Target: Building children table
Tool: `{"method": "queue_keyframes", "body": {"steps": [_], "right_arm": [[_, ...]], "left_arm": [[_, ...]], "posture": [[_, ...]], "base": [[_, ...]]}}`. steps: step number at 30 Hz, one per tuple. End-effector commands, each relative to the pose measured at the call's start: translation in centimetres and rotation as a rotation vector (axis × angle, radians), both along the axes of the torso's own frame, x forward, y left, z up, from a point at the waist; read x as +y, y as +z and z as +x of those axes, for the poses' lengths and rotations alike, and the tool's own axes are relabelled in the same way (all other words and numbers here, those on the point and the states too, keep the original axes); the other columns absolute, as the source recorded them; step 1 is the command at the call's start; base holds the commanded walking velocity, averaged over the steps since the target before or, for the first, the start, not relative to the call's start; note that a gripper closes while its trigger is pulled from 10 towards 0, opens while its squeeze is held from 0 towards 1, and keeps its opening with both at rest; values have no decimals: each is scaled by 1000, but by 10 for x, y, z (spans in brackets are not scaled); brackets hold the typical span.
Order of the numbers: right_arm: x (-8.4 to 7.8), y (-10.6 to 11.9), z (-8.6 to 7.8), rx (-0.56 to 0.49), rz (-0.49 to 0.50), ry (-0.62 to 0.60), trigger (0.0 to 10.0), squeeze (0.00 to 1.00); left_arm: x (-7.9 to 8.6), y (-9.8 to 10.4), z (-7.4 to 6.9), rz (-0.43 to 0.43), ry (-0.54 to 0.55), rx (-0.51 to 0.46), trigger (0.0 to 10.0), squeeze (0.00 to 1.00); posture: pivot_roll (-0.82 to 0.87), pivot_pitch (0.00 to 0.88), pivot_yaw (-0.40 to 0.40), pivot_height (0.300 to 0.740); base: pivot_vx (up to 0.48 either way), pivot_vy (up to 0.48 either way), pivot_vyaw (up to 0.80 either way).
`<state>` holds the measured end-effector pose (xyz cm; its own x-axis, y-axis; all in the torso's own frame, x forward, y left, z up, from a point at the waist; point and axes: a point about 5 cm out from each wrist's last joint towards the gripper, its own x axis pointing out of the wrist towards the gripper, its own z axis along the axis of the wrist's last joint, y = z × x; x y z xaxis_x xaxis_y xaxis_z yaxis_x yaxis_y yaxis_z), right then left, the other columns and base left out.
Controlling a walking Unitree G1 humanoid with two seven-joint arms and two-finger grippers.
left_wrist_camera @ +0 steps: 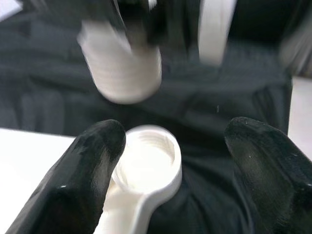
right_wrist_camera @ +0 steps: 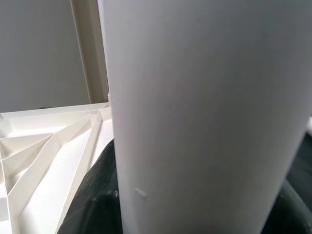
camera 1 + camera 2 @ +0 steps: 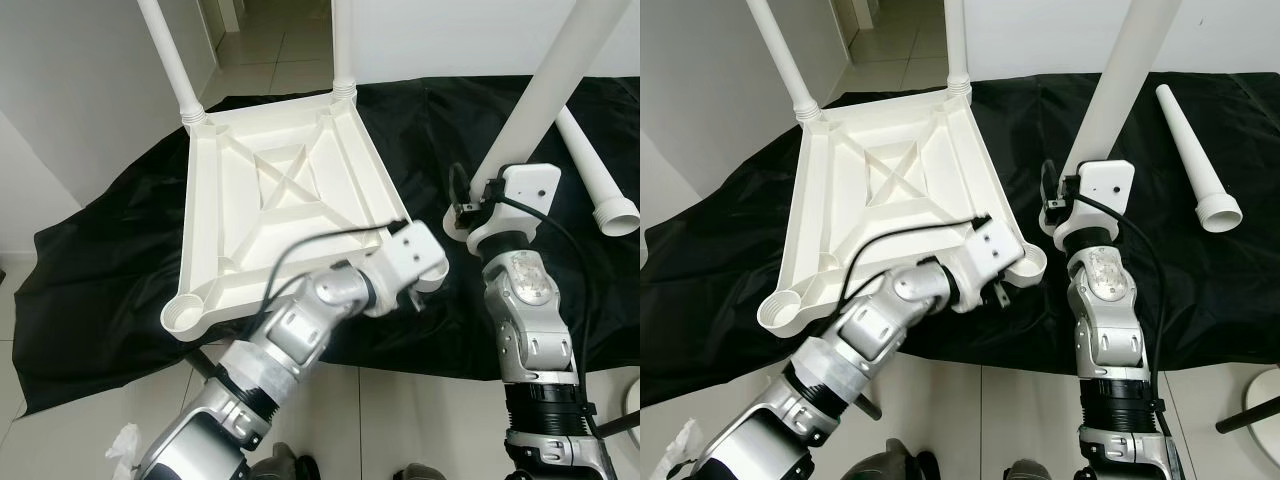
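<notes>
Tabletop (image 3: 280, 190) lay upside down on the black cloth (image 3: 110, 250), with two legs (image 3: 165, 50) already standing in its far corners. The right gripper (image 3: 1065, 200) was clamped on a third leg (image 3: 1115, 90), held just beside the near right socket (image 1: 148, 161). The left gripper (image 1: 170, 170) hovered spread wide over that socket. A fourth leg (image 3: 1195, 170) lay on the cloth, well apart from the tabletop, so I judged the job half done.

White plastic tabletop (image 3: 290, 190), white legs (image 3: 540, 90). Plain black cloth (image 3: 110, 270) underneath. Black gripper fingers (image 1: 92, 161), silver arms (image 3: 525, 320).
</notes>
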<state>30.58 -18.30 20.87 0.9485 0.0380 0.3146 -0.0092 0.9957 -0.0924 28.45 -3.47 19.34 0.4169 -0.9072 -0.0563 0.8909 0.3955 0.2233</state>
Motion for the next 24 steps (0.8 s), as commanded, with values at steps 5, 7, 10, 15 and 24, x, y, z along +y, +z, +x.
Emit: {"method": "queue_keyframes", "body": {"steps": [5,7,10,15,24], "right_arm": [[12,-14,1,47,-7,55,10000,0],[13,-15,0,48,-14,62,10000,0],[16,-18,-1,49,-22,93,10000,0],[17,-23,-4,59,-26,118,10000,0],[11,-35,-9,85,-42,148,10000,0]], "left_arm": [[23,19,-1,-84,-11,-3,10000,0],[27,19,-2,-90,-11,-5,10000,0],[37,15,-4,-96,0,5,10000,0],[50,4,-6,-74,39,30,10000,0],[65,-4,-10,-71,75,43,10000,0]], "posture": [[-77,22,129,740],[-76,22,126,740],[-69,20,116,740],[-63,21,105,740],[-61,25,95,740]], "base": [[0,0,0],[0,0,0],[0,0,0],[0,0,0],[0,0,0]]}}
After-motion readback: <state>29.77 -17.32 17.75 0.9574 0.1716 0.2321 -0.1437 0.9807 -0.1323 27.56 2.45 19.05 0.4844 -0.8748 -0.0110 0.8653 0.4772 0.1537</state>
